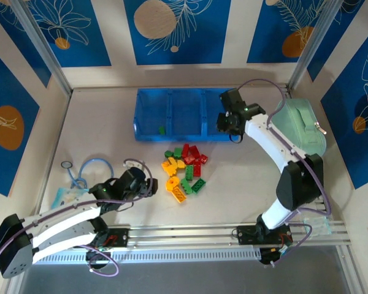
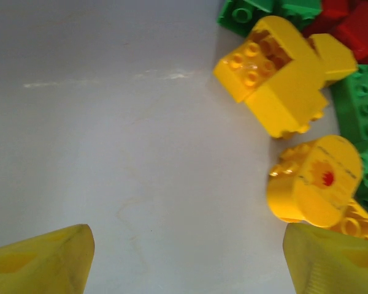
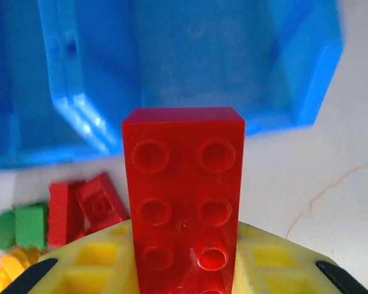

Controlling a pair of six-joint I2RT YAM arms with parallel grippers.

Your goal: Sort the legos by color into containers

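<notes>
My right gripper [image 3: 184,269] is shut on a long red lego [image 3: 183,190] whose studded face points at the camera. It hangs near the front of the blue tray [image 3: 313,73], by the right-hand container. In the top view this gripper [image 1: 224,122] is at the tray's [image 1: 148,133] right end. One green lego [image 1: 162,129] lies in the left container. The loose pile of red, green and yellow legos [image 1: 184,168] sits in front of the tray. My left gripper [image 1: 152,185] is open, low, just left of the pile. Between its fingers [image 2: 187,245] is bare table; a round yellow lego [image 2: 316,180] lies beside its right finger.
A mint-green zip case [image 1: 300,128] stands right of the tray, close behind the right arm. A blue cable loop [image 1: 95,166] lies at the left, near the left arm. Walls close the table at the back and sides.
</notes>
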